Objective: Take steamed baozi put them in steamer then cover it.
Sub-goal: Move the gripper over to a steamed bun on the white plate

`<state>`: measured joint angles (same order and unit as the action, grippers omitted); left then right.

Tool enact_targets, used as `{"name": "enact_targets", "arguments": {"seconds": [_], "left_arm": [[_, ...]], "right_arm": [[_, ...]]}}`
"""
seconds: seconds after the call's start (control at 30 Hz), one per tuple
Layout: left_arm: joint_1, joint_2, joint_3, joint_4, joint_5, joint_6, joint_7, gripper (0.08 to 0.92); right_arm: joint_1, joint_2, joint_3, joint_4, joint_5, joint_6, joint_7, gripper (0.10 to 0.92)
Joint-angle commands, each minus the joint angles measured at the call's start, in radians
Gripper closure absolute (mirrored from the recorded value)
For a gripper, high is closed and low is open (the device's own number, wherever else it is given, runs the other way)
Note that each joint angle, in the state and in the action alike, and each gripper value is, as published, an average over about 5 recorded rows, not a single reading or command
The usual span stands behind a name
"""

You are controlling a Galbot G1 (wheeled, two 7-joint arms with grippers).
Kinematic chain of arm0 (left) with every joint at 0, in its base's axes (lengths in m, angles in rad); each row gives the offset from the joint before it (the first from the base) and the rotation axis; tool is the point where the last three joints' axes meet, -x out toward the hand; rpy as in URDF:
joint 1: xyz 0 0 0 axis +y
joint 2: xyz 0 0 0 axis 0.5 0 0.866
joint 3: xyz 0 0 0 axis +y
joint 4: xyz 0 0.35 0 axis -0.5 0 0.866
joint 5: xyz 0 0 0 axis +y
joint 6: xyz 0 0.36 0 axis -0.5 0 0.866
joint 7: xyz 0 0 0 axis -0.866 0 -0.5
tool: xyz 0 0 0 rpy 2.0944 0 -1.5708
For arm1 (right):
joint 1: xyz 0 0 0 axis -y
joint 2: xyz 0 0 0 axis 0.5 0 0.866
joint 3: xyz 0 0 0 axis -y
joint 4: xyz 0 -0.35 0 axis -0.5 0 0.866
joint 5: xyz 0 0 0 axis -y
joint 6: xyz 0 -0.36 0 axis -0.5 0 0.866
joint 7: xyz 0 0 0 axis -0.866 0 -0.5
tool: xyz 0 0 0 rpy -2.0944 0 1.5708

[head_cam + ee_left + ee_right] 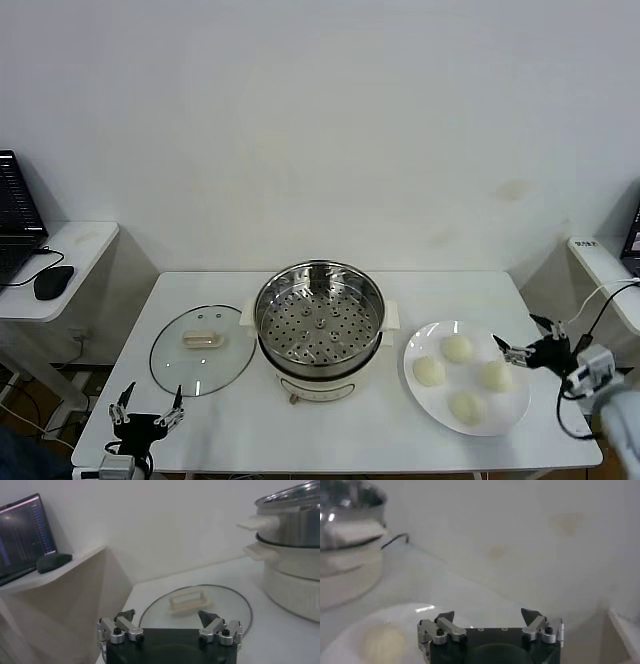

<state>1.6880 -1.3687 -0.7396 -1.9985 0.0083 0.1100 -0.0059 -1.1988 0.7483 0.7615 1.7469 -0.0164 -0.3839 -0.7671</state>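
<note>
The steamer (319,330) stands in the middle of the white table (260,420), uncovered, its perforated tray bare and shining. Everything else sits around it.

To the steamer's left the cover (203,349) lies flat on the table, handle up, its rim close to the pot's base but not quite touching it as far as I can see. Nearer the front edge than the cover, and a bit further left of the steamer, the left gripper (146,408) hangs low with its jaws wide apart and nothing between them. From its own wrist camera the cover (196,607) lies just ahead of the fingertips (207,617) and the steamer (292,550) rises beyond it.

To the steamer's right a white plate (510,405) holds the four baozi (457,348), set apart from one another in a loose diamond. The right gripper (522,337) hovers at the plate's far-right rim, well clear of the steamer, jaws spread and holding nothing. Its wrist camera shows one baozi (382,643) on the plate below the fingers, though that view is soft and I can only make out a pale rounded lump; the steamer (347,540) stands beyond.

Further left of the steamer, off the table, a side desk (60,265) carries a laptop (15,215) and a black mouse (53,282).
</note>
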Motion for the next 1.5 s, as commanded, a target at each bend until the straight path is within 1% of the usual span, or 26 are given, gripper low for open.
{"name": "enact_targets", "arguments": {"seconds": [0.03, 0.17, 0.27, 0.37, 0.5, 0.7, 0.87, 1.1, 1.5], "left_arm": [[0.001, 0.001, 0.002, -0.006, 0.006, 0.001, 0.0, 0.177], [0.01, 0.004, 0.0, -0.013, 0.007, 0.001, 0.006, 0.177], [0.011, 0.003, -0.001, -0.018, 0.007, 0.001, 0.008, 0.177], [0.007, 0.0, -0.002, -0.018, 0.007, 0.001, 0.008, 0.177], [0.006, -0.004, -0.003, -0.019, 0.008, 0.001, 0.01, 0.177], [0.007, -0.006, -0.011, -0.014, 0.006, 0.001, 0.011, 0.177], [0.006, -0.009, -0.014, -0.005, 0.006, 0.0, 0.01, 0.177], [-0.001, -0.015, -0.021, 0.008, 0.008, 0.002, 0.013, 0.177], [0.009, -0.025, -0.018, 0.006, 0.032, 0.005, 0.014, 0.177]], "right_arm": [[0.201, -0.133, -0.091, -0.103, -0.218, -0.024, -0.314, 0.203], [0.273, -0.177, -0.194, -0.144, -0.31, 0.022, -0.459, 0.203], [0.311, -0.229, -0.279, -0.16, -0.348, 0.047, -0.533, 0.203], [0.372, -0.248, -0.376, -0.173, -0.349, 0.057, -0.54, 0.203], [0.485, -0.216, -0.503, -0.209, -0.359, 0.082, -0.545, 0.203], [0.65, -0.13, -0.693, -0.294, -0.373, 0.133, -0.55, 0.203], [0.746, -0.05, -0.805, -0.376, -0.416, 0.171, -0.548, 0.203], [0.798, 0.037, -0.851, -0.468, -0.499, 0.219, -0.545, 0.203], [0.782, 0.088, -0.855, -0.534, -0.534, 0.25, -0.516, 0.203]]}}
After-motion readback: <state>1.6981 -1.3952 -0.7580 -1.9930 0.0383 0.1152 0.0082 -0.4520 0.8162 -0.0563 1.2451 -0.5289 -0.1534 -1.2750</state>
